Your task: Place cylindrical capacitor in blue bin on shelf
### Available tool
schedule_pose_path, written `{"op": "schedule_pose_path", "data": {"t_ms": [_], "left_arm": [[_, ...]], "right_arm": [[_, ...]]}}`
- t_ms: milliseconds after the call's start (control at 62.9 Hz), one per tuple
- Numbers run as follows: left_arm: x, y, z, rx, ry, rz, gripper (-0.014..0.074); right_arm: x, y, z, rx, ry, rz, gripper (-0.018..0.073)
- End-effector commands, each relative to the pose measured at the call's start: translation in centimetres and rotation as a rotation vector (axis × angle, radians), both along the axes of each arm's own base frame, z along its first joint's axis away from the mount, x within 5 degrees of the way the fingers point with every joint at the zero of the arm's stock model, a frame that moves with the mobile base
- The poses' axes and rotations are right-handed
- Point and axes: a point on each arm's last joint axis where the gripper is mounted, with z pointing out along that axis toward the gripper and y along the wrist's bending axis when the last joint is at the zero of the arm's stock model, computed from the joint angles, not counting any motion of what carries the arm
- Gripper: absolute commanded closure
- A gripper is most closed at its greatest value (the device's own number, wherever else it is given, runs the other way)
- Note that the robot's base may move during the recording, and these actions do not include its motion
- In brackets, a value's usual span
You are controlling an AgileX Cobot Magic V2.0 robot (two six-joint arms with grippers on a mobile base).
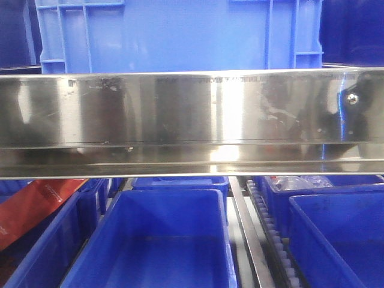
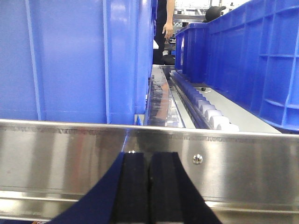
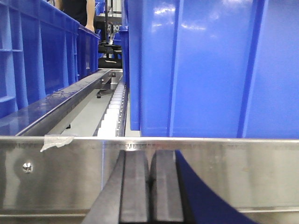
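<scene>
The cylindrical capacitor is out of view in all three views. The shelf's shiny front rail (image 1: 192, 108) crosses the front view. A large blue bin (image 1: 180, 36) stands on the tier above it, and an empty blue bin (image 1: 156, 240) sits below. My left gripper (image 2: 149, 156) is shut with its black pads together and nothing between them. It sits close in front of the rail (image 2: 60, 149), below the blue bin (image 2: 70, 60). My right gripper (image 3: 149, 154) is also shut and empty, facing the rail (image 3: 224, 168) under a blue bin (image 3: 210, 65).
A red packet (image 1: 30, 207) lies in the lower left bin. Clear plastic items (image 1: 297, 182) fill a bin at the lower right. Roller tracks (image 1: 273, 234) run between the bins. A strip of tape (image 3: 56, 140) hangs on the rail. A person (image 2: 166, 23) stands behind the shelf.
</scene>
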Motion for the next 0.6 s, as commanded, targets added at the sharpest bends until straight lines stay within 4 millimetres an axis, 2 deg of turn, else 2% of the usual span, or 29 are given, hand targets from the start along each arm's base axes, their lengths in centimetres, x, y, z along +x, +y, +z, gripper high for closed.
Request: {"op": "schedule_pose_path", "data": {"t_ms": [0,588], "left_arm": [[-0.06,0.02,0.27,-0.004,-0.026,0.004,0.0707],[-0.06,0.02,0.27,-0.004,-0.026,0.004,0.0707]], "right_arm": [[-0.03,-0.05,0.11,-0.008,-0.019,-0.009,0.0713],[-0.03,-0.05,0.11,-0.008,-0.019,-0.009,0.0713]]}}
